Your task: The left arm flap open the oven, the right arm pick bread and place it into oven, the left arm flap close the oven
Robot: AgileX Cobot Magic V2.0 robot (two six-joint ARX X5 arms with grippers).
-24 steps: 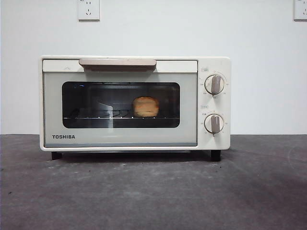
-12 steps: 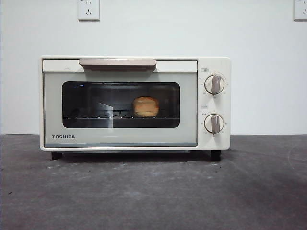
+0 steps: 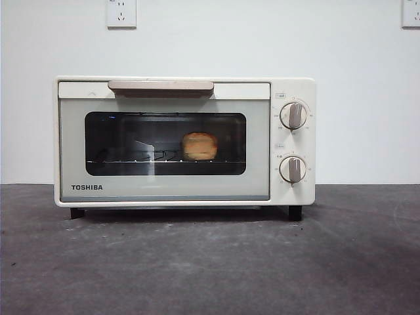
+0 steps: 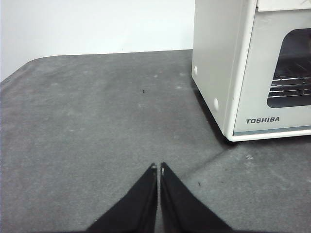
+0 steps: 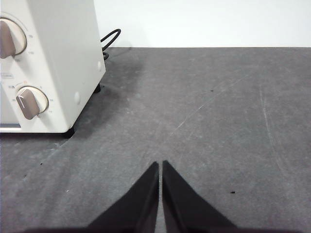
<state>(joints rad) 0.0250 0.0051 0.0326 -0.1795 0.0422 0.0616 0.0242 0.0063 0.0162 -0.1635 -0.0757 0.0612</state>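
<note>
The cream-white TOSHIBA oven [image 3: 185, 141] stands on the grey table with its door shut and its beige handle [image 3: 161, 86] at the top. The golden-brown bread [image 3: 199, 146] lies on the rack inside, seen through the dark glass. My left gripper [image 4: 157, 166] is shut and empty over the bare table, off the oven's left side [image 4: 216, 73]. My right gripper [image 5: 160, 163] is shut and empty over the table, off the oven's knob side [image 5: 53, 63]. Neither arm shows in the front view.
Two knobs [image 3: 293, 115] sit on the oven's right panel. A black power cord [image 5: 110, 41] loops behind the oven. Wall sockets [image 3: 121, 13] sit on the white wall behind. Grey table [image 3: 210, 262] spreads in front of the oven.
</note>
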